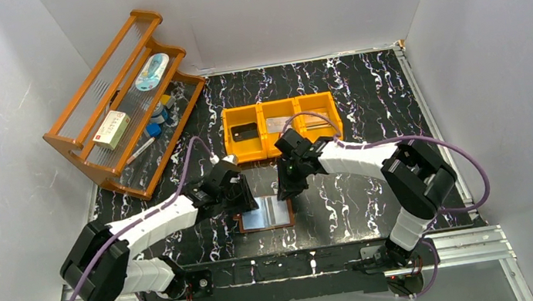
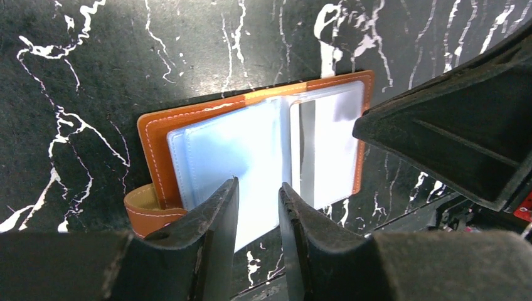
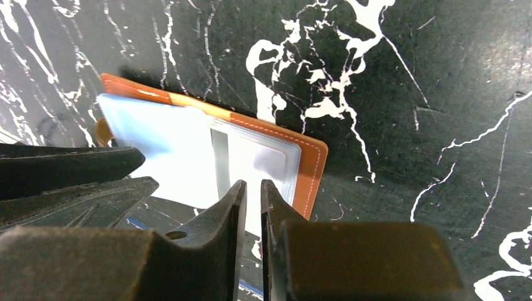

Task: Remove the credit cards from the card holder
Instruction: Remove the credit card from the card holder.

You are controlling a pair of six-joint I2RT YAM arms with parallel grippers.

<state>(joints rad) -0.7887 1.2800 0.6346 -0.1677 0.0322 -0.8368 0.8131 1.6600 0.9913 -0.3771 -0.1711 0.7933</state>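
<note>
The card holder (image 1: 264, 215) lies open on the black marbled table, brown leather with pale-blue clear pockets; it also shows in the left wrist view (image 2: 157, 144) and in the right wrist view (image 3: 310, 169). My left gripper (image 1: 242, 198) (image 2: 258, 183) hangs over its left pocket, jaws a little apart and empty. My right gripper (image 1: 286, 188) (image 3: 253, 183) hangs over its right pocket, jaws almost together with nothing between them. A black card (image 1: 244, 131), a silvery-grey card (image 1: 278, 124) and a tan card (image 1: 318, 119) lie in the orange bin. Whether a card sits in the pockets I cannot tell.
The orange three-compartment bin (image 1: 263, 149) stands just behind the grippers. A wooden rack (image 1: 79, 140) with a white-and-red box (image 1: 111, 129) and small items stands at the back left. White walls close the sides and back.
</note>
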